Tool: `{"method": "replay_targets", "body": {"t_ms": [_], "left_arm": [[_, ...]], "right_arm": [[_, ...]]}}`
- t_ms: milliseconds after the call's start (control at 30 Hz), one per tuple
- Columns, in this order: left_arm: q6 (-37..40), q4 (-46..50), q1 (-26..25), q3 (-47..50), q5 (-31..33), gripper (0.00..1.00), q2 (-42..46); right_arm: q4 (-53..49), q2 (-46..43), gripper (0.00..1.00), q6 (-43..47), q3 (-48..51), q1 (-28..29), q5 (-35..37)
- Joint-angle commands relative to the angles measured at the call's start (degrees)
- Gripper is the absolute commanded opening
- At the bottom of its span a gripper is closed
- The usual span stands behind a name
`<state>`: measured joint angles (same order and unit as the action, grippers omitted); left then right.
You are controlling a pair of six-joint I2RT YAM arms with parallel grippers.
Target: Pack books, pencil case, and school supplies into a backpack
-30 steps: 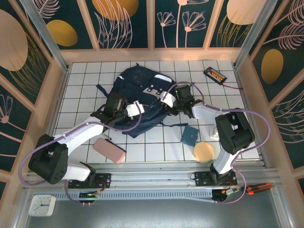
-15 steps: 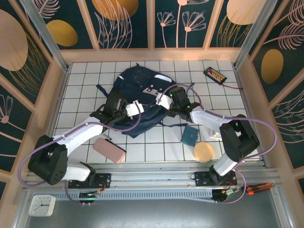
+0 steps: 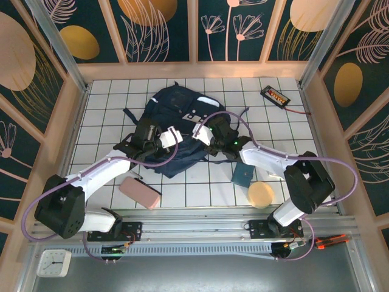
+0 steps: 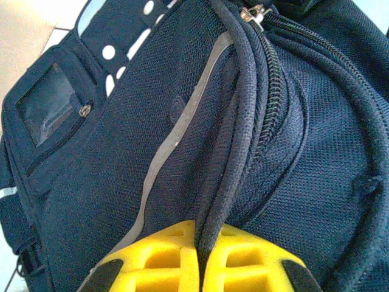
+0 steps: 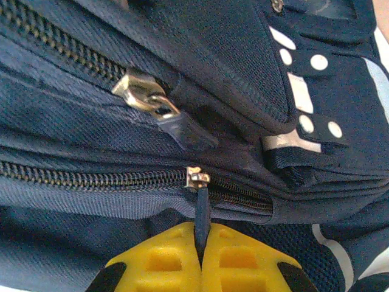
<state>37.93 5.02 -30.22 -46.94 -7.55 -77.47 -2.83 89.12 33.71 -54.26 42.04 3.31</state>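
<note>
The pink pencil case (image 3: 140, 193) lies on the table (image 3: 109, 97) at the near left, close to the left arm. It is well apart from both hands.

The left hand (image 3: 172, 135) rests on the near side of the big blue backpack (image 3: 176, 106). In its own camera, the left hand (image 4: 200, 246) has its yellow fingers (image 4: 158, 261) pressed together. They pinch a thick dark edge (image 4: 225, 121) of the backpack, which runs away from the hand next to a zip. I think this hand holds the backpack steady.

The backpack lies flat in the middle of the table, with its top at the far end.

The right hand (image 3: 200, 131) is just beside the left one, on the same near part of the backpack. In its own camera, the right hand (image 5: 200, 240) is shut tight on a thin dark zip pull (image 5: 200, 210). The pull hangs from a small metal slider (image 5: 196, 177) straight in front of the hand. The zip (image 5: 91, 176) runs sideways, left and right of the slider. So the next pull should go along that line, not toward the hand. I cannot tell which side of the zip is open.

The teal pad (image 3: 242, 173) lies on the table to the near right, closest to the right arm. A round tan disc (image 3: 261, 194) sits just beside it.
</note>
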Motion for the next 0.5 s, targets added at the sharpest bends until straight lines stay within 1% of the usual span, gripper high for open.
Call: {"method": "replay_targets", "body": {"t_ms": [0,200,467], "left_arm": [[-5.7,-4.9,-0.5,-3.4,-6.5,0.00,1.7],[-10.1,-5.0,-0.5,-5.5,-8.4,0.00,1.4],[-14.3,-3.0,-0.5,-8.4,-7.2,0.00,0.4]], "right_arm": [[4.5,-2.2,0.01,-4.0,0.2,4.9,-6.0],[7.7,-2.2,0.01,-9.1,0.6,9.0,-5.7],[13.2,-6.3,0.00,-17.5,3.9,11.3,-4.6]]}}
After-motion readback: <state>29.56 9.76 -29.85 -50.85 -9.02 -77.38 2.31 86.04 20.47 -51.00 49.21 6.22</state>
